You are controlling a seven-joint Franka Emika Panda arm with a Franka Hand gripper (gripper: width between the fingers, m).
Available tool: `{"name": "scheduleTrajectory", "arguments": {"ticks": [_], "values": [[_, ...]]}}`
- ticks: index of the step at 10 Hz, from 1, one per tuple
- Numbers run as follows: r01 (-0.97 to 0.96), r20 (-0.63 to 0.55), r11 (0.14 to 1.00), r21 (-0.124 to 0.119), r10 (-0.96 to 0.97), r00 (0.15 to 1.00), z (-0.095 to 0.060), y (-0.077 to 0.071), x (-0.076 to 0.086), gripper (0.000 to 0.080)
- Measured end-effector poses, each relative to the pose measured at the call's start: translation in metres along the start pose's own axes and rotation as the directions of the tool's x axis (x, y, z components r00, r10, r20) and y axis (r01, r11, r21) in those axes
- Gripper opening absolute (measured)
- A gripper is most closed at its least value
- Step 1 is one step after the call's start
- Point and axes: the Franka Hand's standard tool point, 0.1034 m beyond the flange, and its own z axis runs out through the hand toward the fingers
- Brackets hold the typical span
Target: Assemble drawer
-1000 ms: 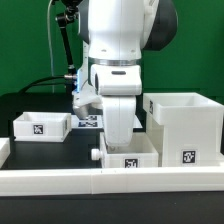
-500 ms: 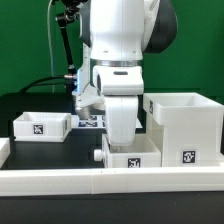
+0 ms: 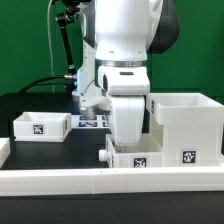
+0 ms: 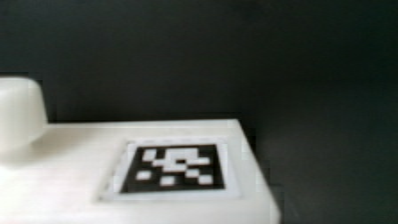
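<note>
Right at the front, one long low white rail [image 3: 60, 183] runs across the black table [image 3: 60, 150]; just behind it sits the near tray [image 3: 150, 157], its knob [image 3: 106, 155] sticking out toward the exterior view's left and a black-and-white tag on its front wall. The gripper [image 3: 128, 138] comes straight down into this tray; its fingers are hidden behind the tray's wall and the arm's own bulk, so I cannot tell whether they are spread or clamped on anything. Just beside the tray, on the exterior view's right, stands the tall boxy housing [image 3: 185, 120], open at the top, with a tag low on its front. Further back on the exterior view's left sits the far tray [image 3: 42, 125], well apart from the others, tag facing us.

The count: two trays, one housing, one rail, at least five tags on the drawer parts.

Behind the arm [image 3: 125, 50], the marker board [image 3: 93, 122] lies flat, mostly hidden, with only a strip of it showing; a dark cable [image 3: 45, 82] trails across the back, and a green backdrop [image 3: 25, 45] closes the room.

The wrist view is blurred: a white panel [image 4: 71, 150] with a tag, a rounded white shape [image 4: 18, 112] beside it, and dark table beyond; I cannot tell which part that panel belongs to.
</note>
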Motion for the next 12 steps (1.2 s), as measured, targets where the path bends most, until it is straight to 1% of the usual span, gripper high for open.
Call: {"name": "scheduleTrajectory", "arguments": {"ticks": [2, 4, 6, 7, 10, 11, 12], "values": [[-0.005, 0.000, 1.000, 0.001, 0.005, 1.000, -0.001, 0.002, 0.002, 0.0042], [-0.042, 0.001, 0.999, -0.001, 0.042, 0.999, -0.003, 0.007, 0.008, 0.0042], [-0.047, 0.001, 0.999, -0.001, 0.047, 0.999, -0.002, 0.008, 0.014, 0.0042], [-0.052, 0.001, 0.999, 0.000, 0.052, 0.999, -0.002, 0.007, 0.012, 0.0042], [-0.055, 0.001, 0.999, 0.001, 0.055, 0.999, -0.001, 0.007, 0.010, 0.0042], [-0.058, 0.001, 0.998, 0.001, 0.058, 0.998, -0.001, 0.007, 0.009, 0.0232], [-0.057, 0.001, 0.998, -0.002, 0.057, 0.998, -0.003, 0.008, 0.009, 0.0371]]}}
